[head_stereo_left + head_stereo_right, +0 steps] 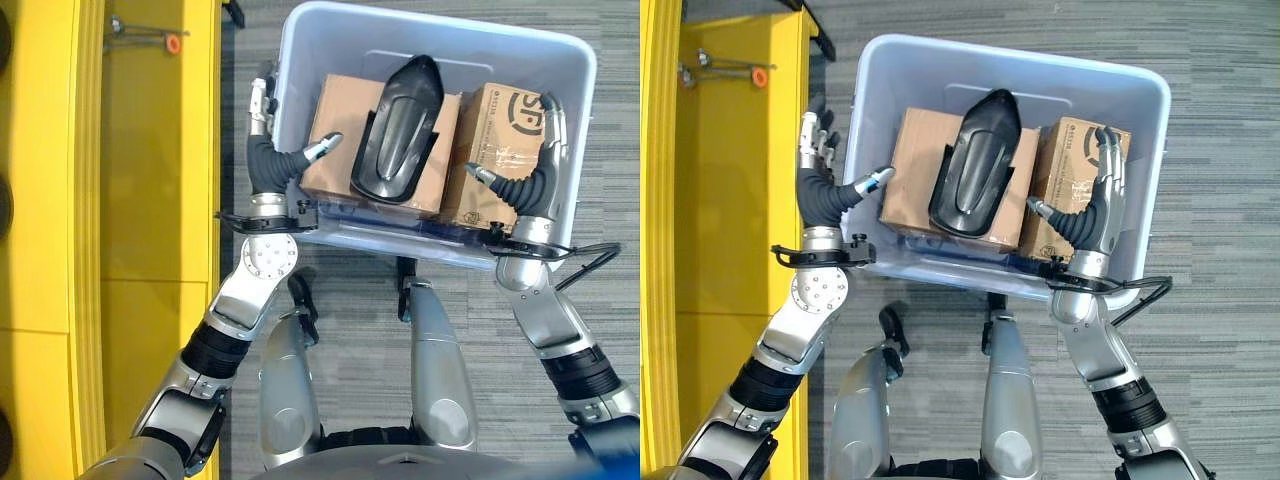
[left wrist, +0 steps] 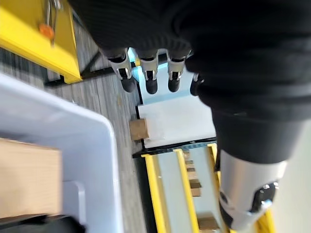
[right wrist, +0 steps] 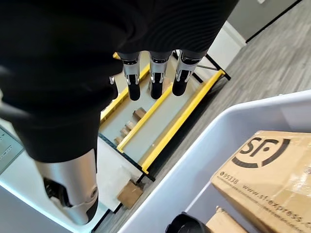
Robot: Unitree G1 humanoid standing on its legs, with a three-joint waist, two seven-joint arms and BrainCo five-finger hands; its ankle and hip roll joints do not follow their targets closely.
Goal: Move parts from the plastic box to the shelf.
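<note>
The plastic box sits on the grey floor, its near rim just past both wrists. At the box's near left corner the left hand reaches over the left wall: its fingers run straight along the outside of that wall while the thumb pokes over the rim to the near left corner of the left cardboard carton. The hand is relaxed, fingers extended, closed round nothing; whether the thumb tip actually touches the carton cannot be told. At the near right of the box the right hand hangs inside, above the right cardboard carton, its fingers straight and pointing toward the far wall, the thumb spread out to the left. It too is released, grasping nothing, and contact with the carton cannot be told.

The parts are all in the box. The two cartons lie side by side on its floor, the left one toward the left wall, the right one toward the right wall. A black moulded part, long and pointed at its far end, lies on top of the left carton.

To the left of the box runs the yellow shelf, and near its far end lies a small metal piece with an orange knob
</note>
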